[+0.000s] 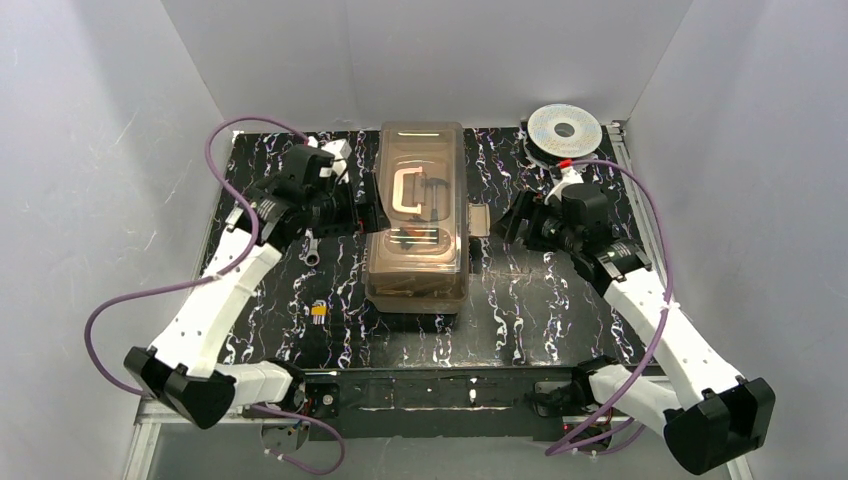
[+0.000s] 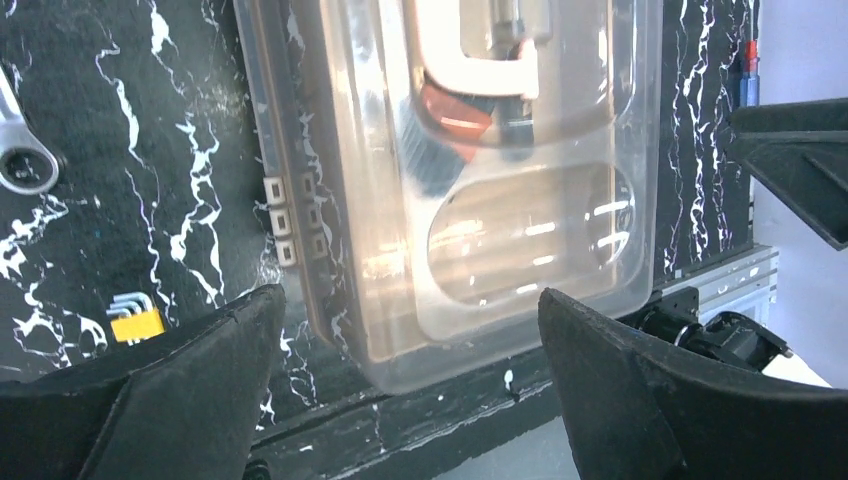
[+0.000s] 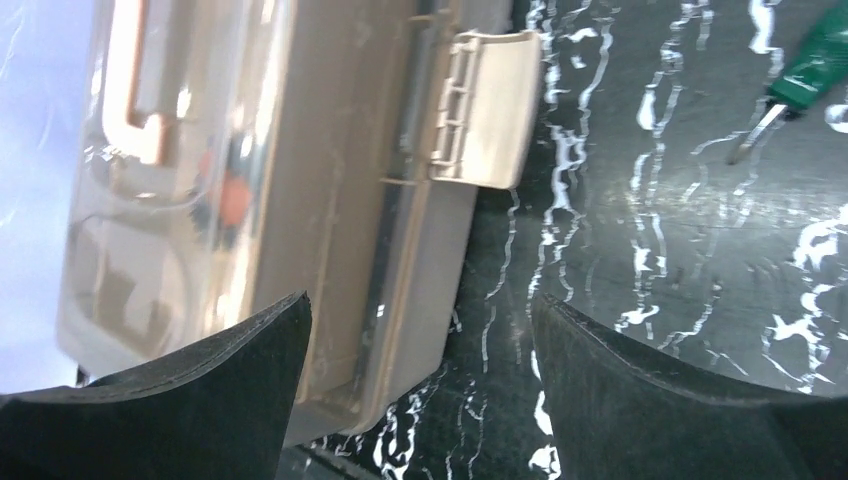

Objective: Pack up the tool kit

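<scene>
The tan toolbox (image 1: 415,215) stands mid-table with its translucent lid (image 2: 500,180) down and the cream handle (image 1: 405,190) flat on top. An orange-handled tool (image 2: 455,110) shows through the lid. A tan latch flap (image 3: 490,105) sticks out from its right side. My left gripper (image 1: 372,215) is open beside the box's left wall, and its fingers (image 2: 230,360) hold nothing. On the other side, by the latch (image 1: 480,220), my right gripper (image 1: 510,228) is open and empty. A green-handled screwdriver (image 3: 810,60) lies on the mat.
A silver wrench (image 1: 312,250) and a yellow-clipped hex key set (image 1: 318,311) lie left of the box. A round silver-white spool (image 1: 565,130) sits at the back right. White walls close in the black marbled mat (image 1: 520,300).
</scene>
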You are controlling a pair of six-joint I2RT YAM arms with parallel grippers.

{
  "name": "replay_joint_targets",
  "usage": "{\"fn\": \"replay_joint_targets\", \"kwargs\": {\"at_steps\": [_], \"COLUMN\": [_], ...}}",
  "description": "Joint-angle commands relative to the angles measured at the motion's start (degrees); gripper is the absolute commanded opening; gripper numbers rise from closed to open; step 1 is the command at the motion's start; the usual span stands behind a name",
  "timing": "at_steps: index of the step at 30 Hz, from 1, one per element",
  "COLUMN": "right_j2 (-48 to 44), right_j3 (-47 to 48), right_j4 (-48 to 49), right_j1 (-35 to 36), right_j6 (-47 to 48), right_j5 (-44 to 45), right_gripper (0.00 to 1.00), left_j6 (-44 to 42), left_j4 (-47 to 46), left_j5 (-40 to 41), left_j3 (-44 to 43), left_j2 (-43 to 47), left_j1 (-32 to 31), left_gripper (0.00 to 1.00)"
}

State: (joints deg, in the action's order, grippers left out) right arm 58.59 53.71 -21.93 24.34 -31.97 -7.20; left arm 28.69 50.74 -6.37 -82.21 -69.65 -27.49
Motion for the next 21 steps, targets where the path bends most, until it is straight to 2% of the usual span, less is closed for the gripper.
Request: {"fn": "replay_joint_targets", "kwargs": {"at_steps": [1,6,10,13,21], "right_j2": [-1.2,2.1,6.4,10.9,26.9], "right_j3": [-3.7,-6.0,-9.4,-10.7,-7.0], "right_j4": [2.2,1.8,7.4,12.3,23.4], "right_j1": [-3.8,-10.2,-15.1,-16.1,-16.4], "right_j6": [-0.9,-2.8,-5.0,-6.8,-11.8], "right_j5": [5.1,4.3,-4.4,-9.1,-16.8], "right_gripper": [0.87,0.88,0.83,0.79,0.56], "left_j6": [-2.2,-2.8,-3.3,-3.1,0.9], "left_j4": [0.1,-3.9,-5.1,-5.3,-11.8], "left_j5": [1.7,2.4,2.6,2.4,-5.2], "left_j3": [-4.3,-5.0,-6.9,-9.0,-8.9], "left_j2": [-5.3,-9.5,-13.5,-16.6,-17.9], "left_j1": [0.4,0.5,0.8,1.5,5.0], "left_gripper": [0.98,0.98,0.98,0.98,0.98]}}
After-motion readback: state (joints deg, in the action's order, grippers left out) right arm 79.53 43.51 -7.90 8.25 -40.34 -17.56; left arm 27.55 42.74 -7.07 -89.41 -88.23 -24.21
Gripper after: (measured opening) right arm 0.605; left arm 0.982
